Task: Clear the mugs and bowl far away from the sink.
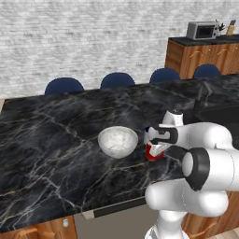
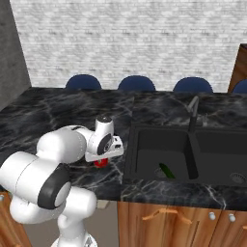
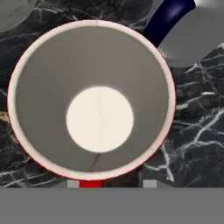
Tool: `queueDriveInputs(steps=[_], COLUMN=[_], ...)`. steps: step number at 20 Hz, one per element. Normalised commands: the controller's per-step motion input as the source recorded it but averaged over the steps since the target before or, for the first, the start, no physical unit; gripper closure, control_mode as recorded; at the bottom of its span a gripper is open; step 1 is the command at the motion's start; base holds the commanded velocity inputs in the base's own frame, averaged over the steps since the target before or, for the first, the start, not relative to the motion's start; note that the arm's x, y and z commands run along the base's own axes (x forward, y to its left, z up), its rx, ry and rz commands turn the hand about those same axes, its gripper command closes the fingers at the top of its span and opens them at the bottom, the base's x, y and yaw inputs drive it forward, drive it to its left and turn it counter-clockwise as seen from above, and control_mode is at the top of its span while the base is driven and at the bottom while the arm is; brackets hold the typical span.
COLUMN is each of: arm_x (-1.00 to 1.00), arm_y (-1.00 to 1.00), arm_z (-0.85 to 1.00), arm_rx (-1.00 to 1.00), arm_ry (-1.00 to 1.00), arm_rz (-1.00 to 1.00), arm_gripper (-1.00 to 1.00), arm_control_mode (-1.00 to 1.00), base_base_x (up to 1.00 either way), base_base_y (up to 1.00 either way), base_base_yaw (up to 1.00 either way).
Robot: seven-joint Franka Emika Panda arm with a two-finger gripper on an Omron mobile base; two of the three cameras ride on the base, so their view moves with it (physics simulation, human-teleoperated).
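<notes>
While poised over the black marble counter point(image 1: 56, 135) left of the sink point(image 2: 188, 154), stood near the white bowl point(image 1: 118, 141): gripper point(image 1: 156, 142) directly above the upright red mug point(image 3: 92, 103), grip impossible to tell; white navy-rimmed mug point(image 3: 183, 30) just beside.

Bowl point(image 1: 118, 141) left of mug point(image 1: 153, 153)

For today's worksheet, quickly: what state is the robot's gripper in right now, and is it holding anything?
Gripper: down at the red mug, fingertips at its rim; whether it is open or shut on the mug cannot be told.
</notes>
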Motion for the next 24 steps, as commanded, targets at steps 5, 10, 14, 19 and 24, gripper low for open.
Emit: queueDriveInputs(steps=[5, 10, 14, 19, 24], arm_x=[-0.07, -0.17, -0.4, -0.3, -0.21], arm_y=[0.01, 0.1, -0.06, -0.02, 0.03], arm_z=[-0.12, 0.0, 0.9, 1.0, 1.0], arm_rx=[0.01, 0.0, 0.02, 0.0, -0.07], arm_ry=[0.0, 0.01, 0.0, 0.15, 0.17], arm_rz=[0.0, -0.01, -0.07, -0.16, -0.18], arm_gripper=[1.0, 1.0, 1.0, 1.0, 1.0], arm_control_mode=[-1.0, -1.0, -1.0, -1.0, -1.0], base_base_x=[0.0, 0.0, 0.0, 0.0, 0.0], base_base_y=[0.0, 0.0, 0.0, 0.0, 0.0], base_base_yaw=[0.0, 0.0, 0.0, 0.0, 0.0])
